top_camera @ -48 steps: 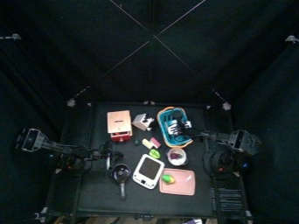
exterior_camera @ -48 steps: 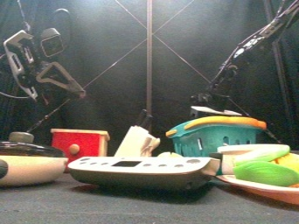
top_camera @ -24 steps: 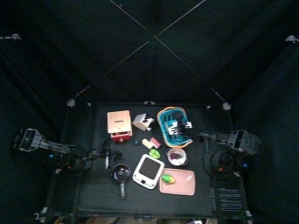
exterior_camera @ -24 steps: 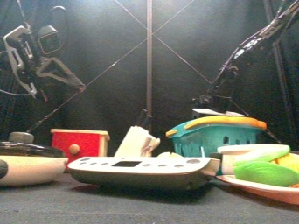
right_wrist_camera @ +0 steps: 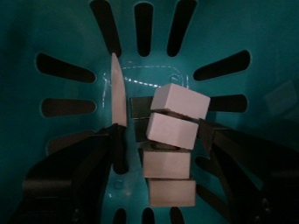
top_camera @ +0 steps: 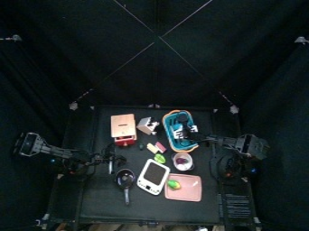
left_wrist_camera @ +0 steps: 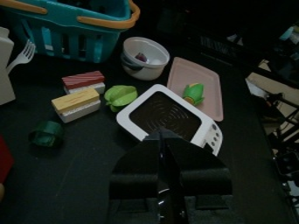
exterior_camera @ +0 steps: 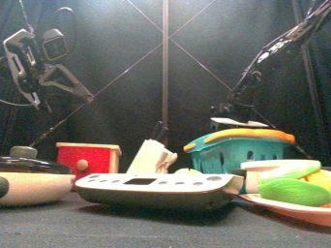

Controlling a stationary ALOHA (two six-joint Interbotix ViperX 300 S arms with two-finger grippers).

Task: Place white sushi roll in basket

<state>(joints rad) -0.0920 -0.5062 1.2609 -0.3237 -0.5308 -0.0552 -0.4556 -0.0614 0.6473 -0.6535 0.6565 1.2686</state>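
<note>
My right tool (right_wrist_camera: 149, 153) hangs wide open over the turquoise basket (right_wrist_camera: 70, 35) (white blocks inside); I should lift straight clear. Left tool (left_wrist_camera: 162, 175) closed.

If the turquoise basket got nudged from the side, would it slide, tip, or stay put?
The basket probably slides rather than tips: it looks low and wide in the front view. Its slatted plastic walls suggest it is light, though the white pieces inside add a little weight.
</note>
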